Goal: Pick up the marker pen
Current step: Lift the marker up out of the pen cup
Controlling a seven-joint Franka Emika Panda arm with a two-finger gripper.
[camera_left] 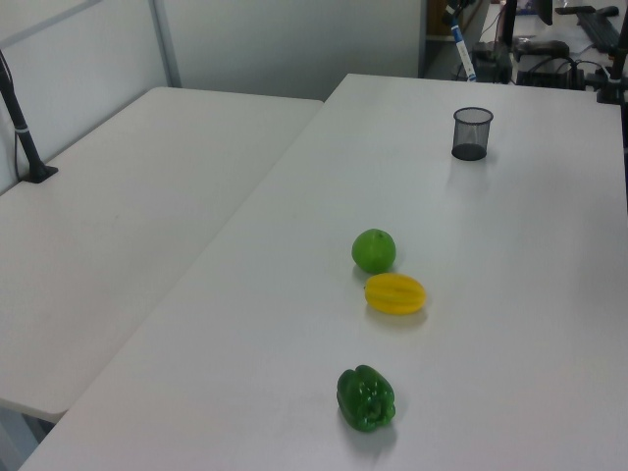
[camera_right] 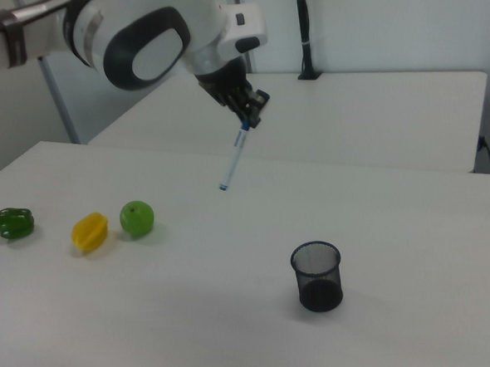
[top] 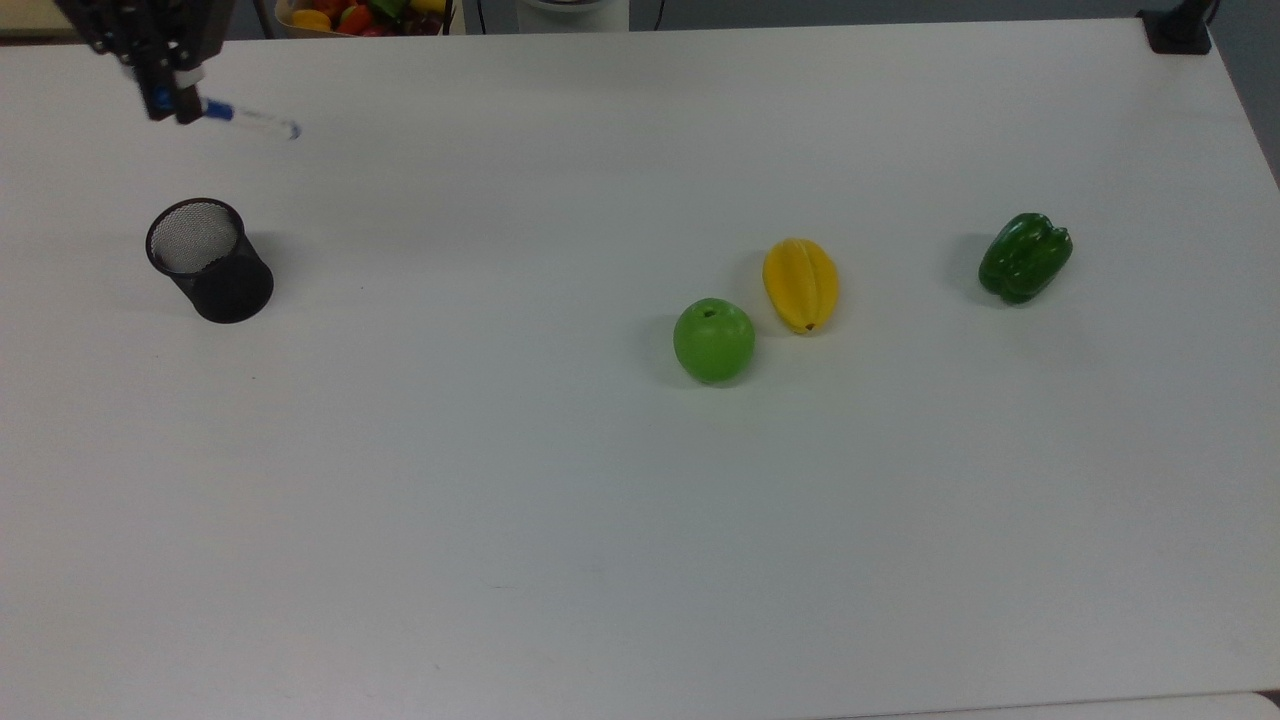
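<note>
— Gripping what, exactly, is the hand (camera_right: 249,117) seen to be?
— The marker pen (camera_right: 234,157) is clamped between its fingers by the blue-capped end; in the right view the white barrel hangs down and slightly toward 7 o'clock, well above the table (camera_right: 415,248).
— Where is it placed in the top view?
— The hand (top: 172,100) is found at the frame's 10 o'clock corner, with the marker pen (top: 250,119) pointing toward 3 o'clock from it.
— And the mesh cup?
— A black mesh pen cup (top: 208,261) is stood upright on the table at 6 o'clock from the hand, well apart from the pen.
— What else is laid out?
— Far toward 4 o'clock, a green apple (top: 713,340) and a yellow starfruit (top: 800,284) are set just beside each other; a green bell pepper (top: 1024,257) is placed farther toward 3 o'clock.
</note>
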